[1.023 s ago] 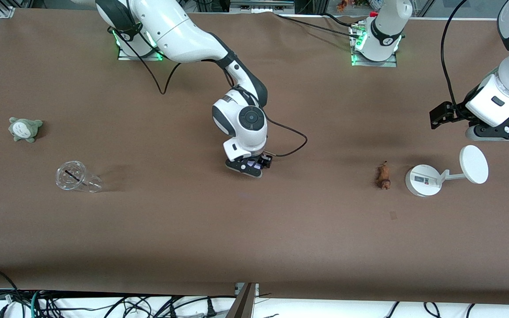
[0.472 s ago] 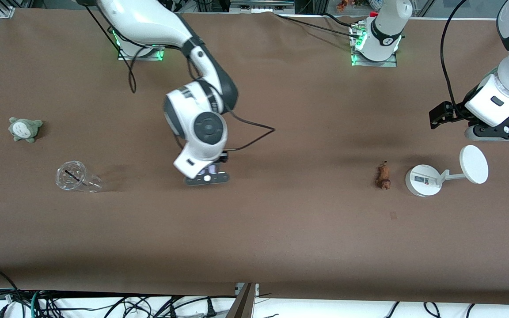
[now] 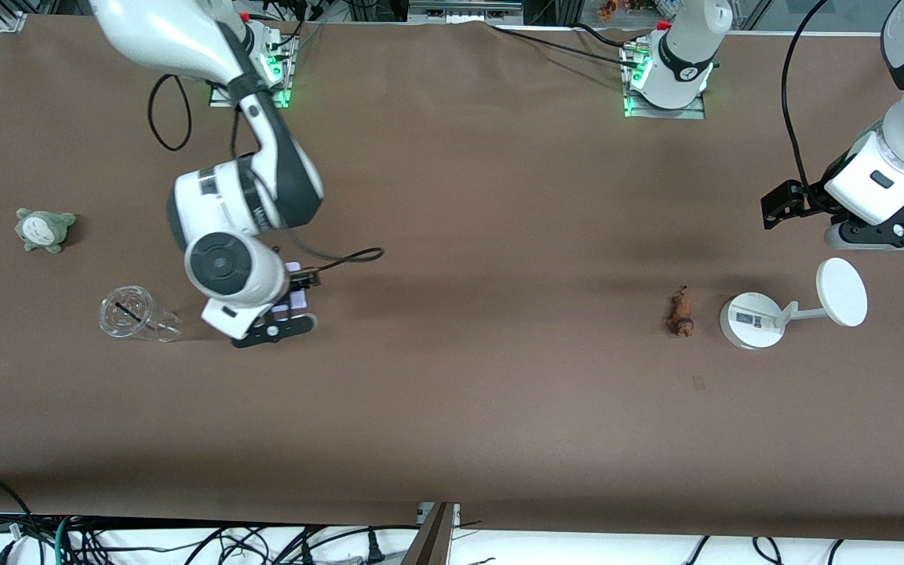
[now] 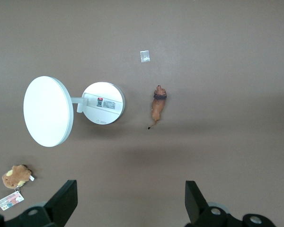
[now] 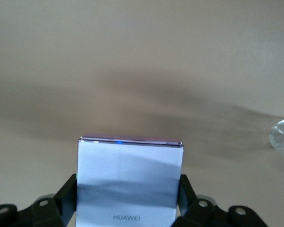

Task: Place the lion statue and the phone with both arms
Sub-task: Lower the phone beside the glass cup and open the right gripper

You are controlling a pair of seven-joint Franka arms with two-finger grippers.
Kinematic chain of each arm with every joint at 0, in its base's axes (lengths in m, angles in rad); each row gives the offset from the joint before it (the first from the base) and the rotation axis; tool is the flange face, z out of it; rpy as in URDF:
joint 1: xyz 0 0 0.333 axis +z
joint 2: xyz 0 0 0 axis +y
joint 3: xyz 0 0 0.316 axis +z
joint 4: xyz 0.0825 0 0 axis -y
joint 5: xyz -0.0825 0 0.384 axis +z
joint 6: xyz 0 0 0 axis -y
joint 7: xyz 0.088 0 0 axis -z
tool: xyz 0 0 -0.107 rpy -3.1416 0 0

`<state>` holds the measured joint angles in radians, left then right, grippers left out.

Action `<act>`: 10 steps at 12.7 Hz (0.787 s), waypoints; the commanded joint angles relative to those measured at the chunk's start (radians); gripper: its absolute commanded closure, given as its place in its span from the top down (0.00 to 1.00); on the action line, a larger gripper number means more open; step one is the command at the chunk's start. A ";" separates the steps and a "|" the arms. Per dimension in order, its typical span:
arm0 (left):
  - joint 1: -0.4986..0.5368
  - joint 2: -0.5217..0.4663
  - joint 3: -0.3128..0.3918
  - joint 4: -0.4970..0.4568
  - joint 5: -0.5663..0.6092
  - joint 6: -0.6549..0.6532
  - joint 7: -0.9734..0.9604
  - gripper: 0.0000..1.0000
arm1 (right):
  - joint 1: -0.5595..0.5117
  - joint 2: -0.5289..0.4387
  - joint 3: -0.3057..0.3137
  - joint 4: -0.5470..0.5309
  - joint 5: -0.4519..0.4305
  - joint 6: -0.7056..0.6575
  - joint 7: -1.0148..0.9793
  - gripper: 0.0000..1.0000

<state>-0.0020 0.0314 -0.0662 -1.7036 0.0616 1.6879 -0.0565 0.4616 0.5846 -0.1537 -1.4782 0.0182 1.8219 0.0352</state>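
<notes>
Right end effector (image 5: pixel 130 198) clamps the phone (image 5: pixel 130 182): pale lavender slab, purple edge. Left end effector (image 4: pixel 128 201) spread wide, holding nothing, over the orange-brown lion statue (image 4: pixel 157 106).

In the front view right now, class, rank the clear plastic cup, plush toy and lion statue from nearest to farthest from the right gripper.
1. Clear plastic cup, beside the right gripper.
2. Plush toy, at the right arm's end.
3. Lion statue, toward the left arm's end.

Matt brown table (image 3: pixel 499 408), clear plastic cup (image 3: pixel 134 315), glossy phone (image 5: pixel 130 182)
</notes>
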 commanded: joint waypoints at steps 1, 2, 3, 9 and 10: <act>-0.001 -0.016 0.000 -0.007 -0.019 0.004 -0.008 1.00 | -0.050 -0.045 0.013 -0.144 0.026 0.139 -0.095 0.00; -0.001 -0.016 0.000 -0.007 -0.019 0.003 -0.008 1.00 | -0.079 -0.043 0.011 -0.187 0.048 0.205 -0.133 0.00; -0.001 -0.016 0.000 -0.007 -0.019 0.003 -0.008 1.00 | -0.098 -0.043 0.011 -0.233 0.074 0.265 -0.170 0.00; -0.003 -0.014 0.000 -0.007 -0.019 0.006 -0.008 1.00 | -0.161 -0.029 0.007 -0.412 0.083 0.542 -0.244 0.00; -0.003 -0.014 0.000 -0.007 -0.019 0.006 -0.008 1.00 | -0.178 -0.019 0.006 -0.415 0.083 0.554 -0.238 0.00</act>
<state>-0.0023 0.0314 -0.0664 -1.7036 0.0616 1.6884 -0.0565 0.3143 0.5856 -0.1552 -1.8470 0.0770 2.3313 -0.1826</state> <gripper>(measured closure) 0.000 0.141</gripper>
